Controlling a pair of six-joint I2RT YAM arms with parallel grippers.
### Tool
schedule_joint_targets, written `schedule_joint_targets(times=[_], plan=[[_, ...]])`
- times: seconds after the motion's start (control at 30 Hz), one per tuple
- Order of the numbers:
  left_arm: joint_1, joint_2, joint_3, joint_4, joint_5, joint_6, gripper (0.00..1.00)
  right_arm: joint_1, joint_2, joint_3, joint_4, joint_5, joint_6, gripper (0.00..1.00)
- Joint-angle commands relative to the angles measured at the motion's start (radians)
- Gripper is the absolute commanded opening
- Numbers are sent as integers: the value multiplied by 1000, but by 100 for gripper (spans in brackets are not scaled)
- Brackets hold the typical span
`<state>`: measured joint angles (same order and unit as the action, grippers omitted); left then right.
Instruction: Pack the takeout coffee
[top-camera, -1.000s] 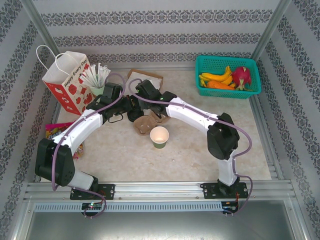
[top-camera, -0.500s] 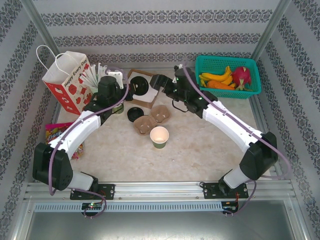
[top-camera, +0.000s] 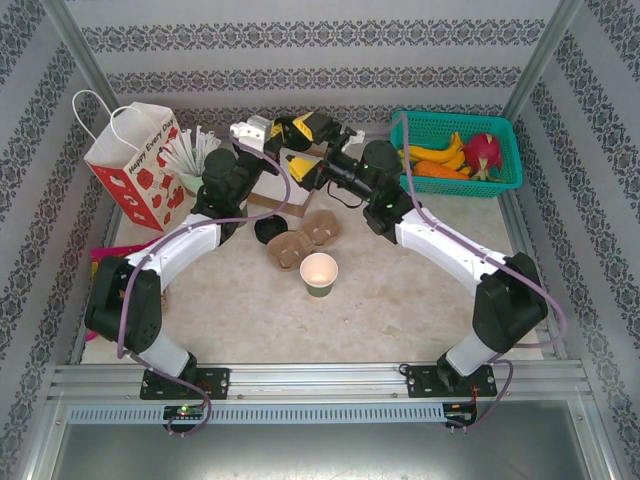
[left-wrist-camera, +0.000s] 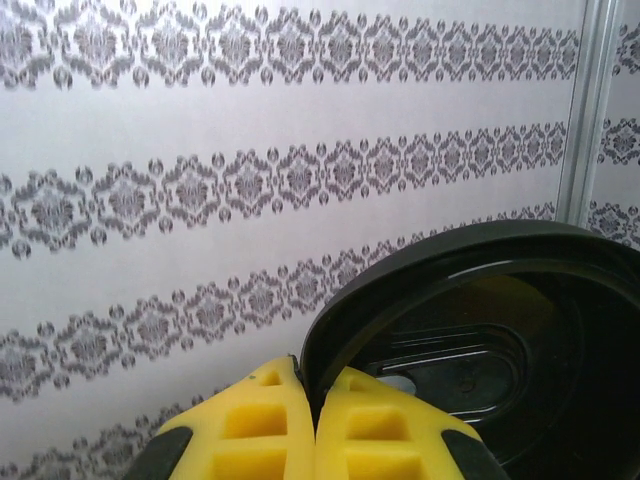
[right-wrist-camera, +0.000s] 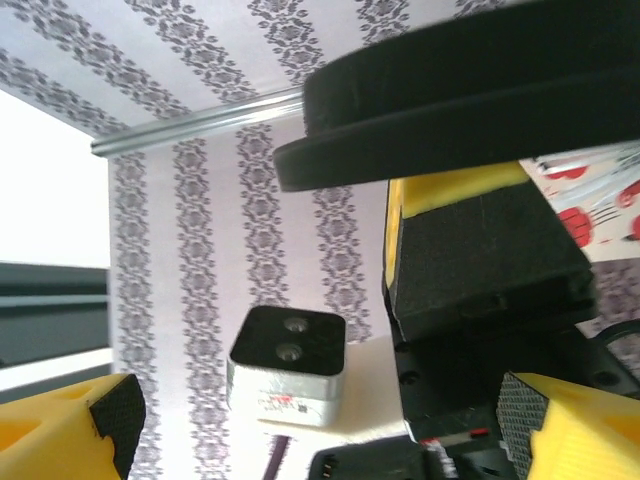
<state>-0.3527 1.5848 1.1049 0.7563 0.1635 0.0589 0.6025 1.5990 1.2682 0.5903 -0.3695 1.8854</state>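
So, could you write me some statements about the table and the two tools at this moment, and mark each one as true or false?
1. The left tool is shut on the rim of a black lid. True.
2. The right tool is closed. False: its yellow fingers stand wide apart.
3. The green cup near the middle of the table has a lid on it. False: it is open and its cream inside shows.
4. The bananas lie in the teal basket. True.
5. The paper bag lies flat on its side. False: it stands upright at the far left.
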Motion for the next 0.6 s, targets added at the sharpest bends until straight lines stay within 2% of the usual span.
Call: schedule_joint_targets(times=[0.0,0.17,0.4,0.57], plan=[[-6,6,31,202,19,68,0,16,7,17,152,53,145,91],[-5,4,-4,294,29,32,0,23,-8,-54,211,212,218,84],[-5,4,-36,357,59,25,0,19,11,-65,267,288,262,69],[-4,8,-48,372,78,41,0,16,40,-24,304,285,269,62]])
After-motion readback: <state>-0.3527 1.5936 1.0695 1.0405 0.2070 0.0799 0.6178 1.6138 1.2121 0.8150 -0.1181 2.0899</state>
